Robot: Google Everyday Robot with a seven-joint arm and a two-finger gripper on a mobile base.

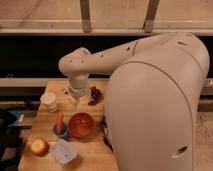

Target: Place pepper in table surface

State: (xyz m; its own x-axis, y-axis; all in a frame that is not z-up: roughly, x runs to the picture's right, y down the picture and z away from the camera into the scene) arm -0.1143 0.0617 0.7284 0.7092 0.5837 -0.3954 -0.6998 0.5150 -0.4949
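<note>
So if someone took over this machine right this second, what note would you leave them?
The claw hangs over the back of the table surface, between the white cup and a dark cluster, well apart from the pepper.
The pepper stands in a small blue dish, just left of the orange-red bowl.
Done: nothing yet; the pepper is not on the wood.
Left: bring the claw to the pepper, lift it out of the dish, and set it on the tabletop.
</note>
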